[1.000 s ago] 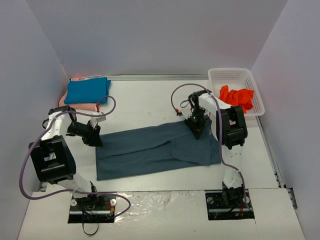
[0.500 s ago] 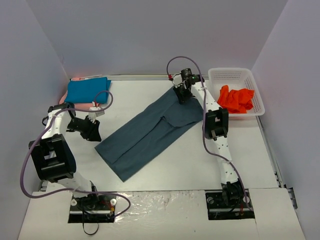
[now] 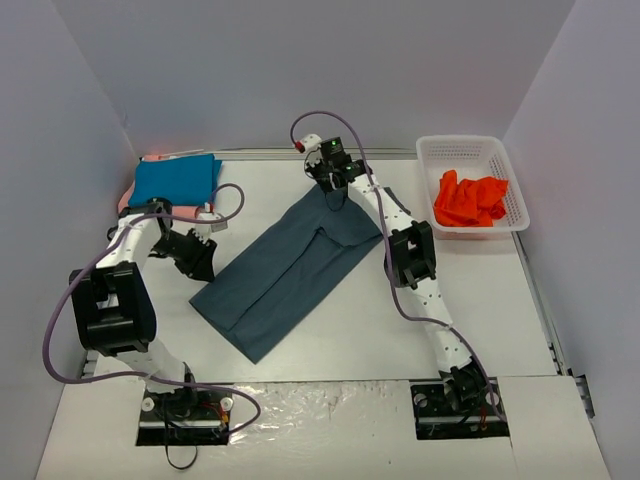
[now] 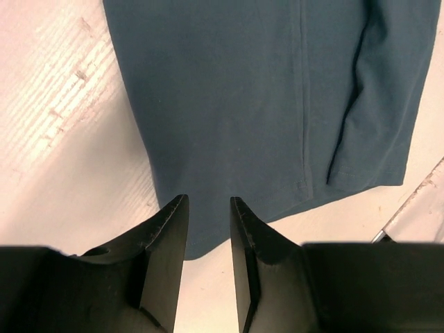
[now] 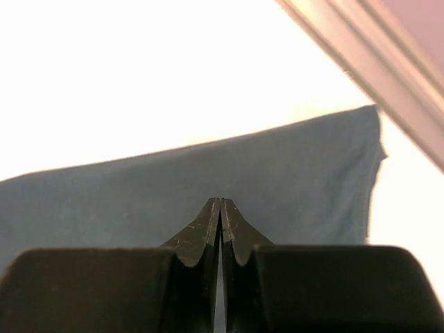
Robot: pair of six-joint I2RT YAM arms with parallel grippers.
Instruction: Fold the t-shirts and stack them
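White desk (image 3: 480,300): a folded bright teal-blue t-shirt (image 3: 175,180) topped a pale pink t-shirt (image 3: 126,202), upper left. Centre, right claw (image 5: 220,201) pinched shut on a half-folded dark slate blue-grey t-shirt (image 3: 290,270); left claw (image 4: 208,201) hung slightly parted, empty. A crumpled orange-red t-shirt (image 3: 470,198) waited in a white lattice basket (image 3: 470,148), upper right.

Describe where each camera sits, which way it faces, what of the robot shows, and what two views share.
Top external: above and behind the bases, looking down on the table; both arms show, with left gripper and right gripper.
Left wrist: on the left arm, facing down past its parted fingers.
Right wrist: on the right arm, facing along its shut fingers.
Shared: all three show the slate-blue t-shirt.
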